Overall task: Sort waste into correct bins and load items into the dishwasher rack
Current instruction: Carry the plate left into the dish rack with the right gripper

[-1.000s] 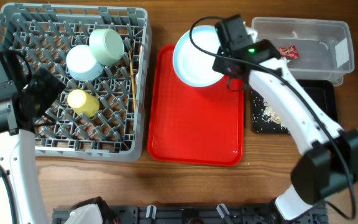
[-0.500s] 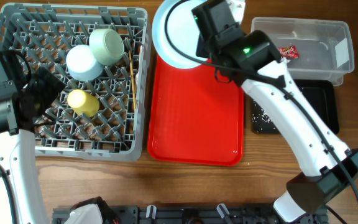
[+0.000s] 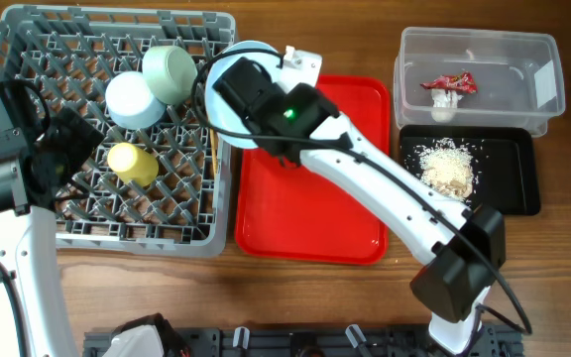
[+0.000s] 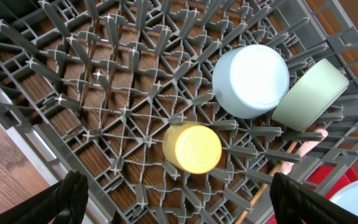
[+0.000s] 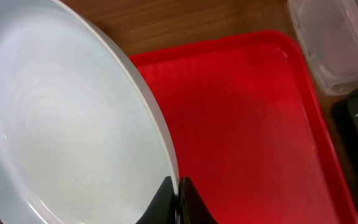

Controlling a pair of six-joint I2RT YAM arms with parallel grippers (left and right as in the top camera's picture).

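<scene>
My right gripper (image 5: 178, 186) is shut on the rim of the white round plate (image 5: 67, 124). It holds the plate (image 3: 249, 52) tilted over the right edge of the grey dishwasher rack (image 3: 28, 40). In the rack sit a pale blue bowl (image 3: 133, 99), a pale green bowl (image 3: 171, 72), a yellow cup (image 3: 132, 163) and wooden chopsticks (image 3: 211, 129). My left gripper (image 4: 182, 205) hangs open above the rack's front left part, near the yellow cup (image 4: 192, 147), holding nothing. A red-and-white wrapper (image 3: 449, 84) lies in the clear tub (image 3: 543, 50). Beige food scraps (image 3: 447, 167) lie in the black tray (image 3: 509, 188).
A red serving tray (image 3: 310, 198) lies bare between the rack and the bins, under my right arm. Bare wooden table (image 3: 266, 288) runs along the front edge.
My right arm has swung the plate leftward, from over the red tray's far edge to the rack's right edge, uncovering the tub and black tray. The left arm has not moved.
</scene>
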